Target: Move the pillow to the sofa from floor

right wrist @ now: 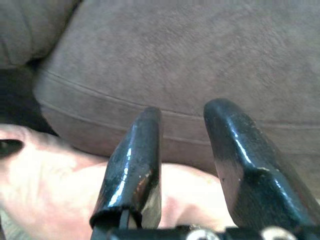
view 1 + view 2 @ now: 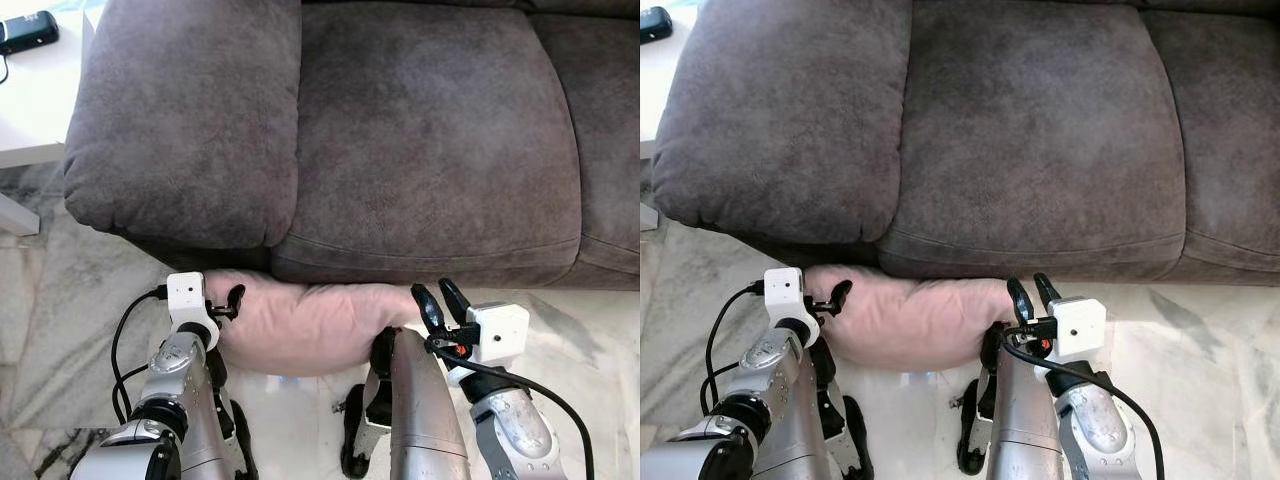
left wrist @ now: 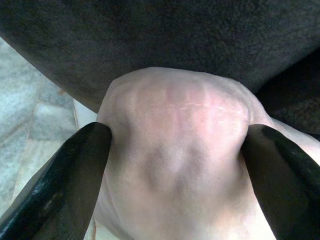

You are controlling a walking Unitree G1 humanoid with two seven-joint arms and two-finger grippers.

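Observation:
A pale pink pillow [image 2: 310, 325] lies on the marble floor, pushed against the foot of the grey-brown sofa [image 2: 430, 130]. My left gripper [image 2: 232, 300] is at the pillow's left end. In the left wrist view its two black fingers [image 3: 75, 170] press in on either side of the pillow's bunched end [image 3: 175, 130], shut on it. My right gripper [image 2: 440, 300] hovers at the pillow's right end with its tips toward the sofa's front edge. Its fingers [image 1: 135, 165] stand apart with nothing between them, and the pillow [image 1: 45, 185] lies just below.
The sofa's wide seat cushion [image 2: 1040, 120] and its left armrest [image 2: 190, 120] stand straight ahead. A white side table [image 2: 30, 100] with a black device [image 2: 28, 30] on it is at the far left. Marble floor [image 2: 70, 300] stretches to both sides.

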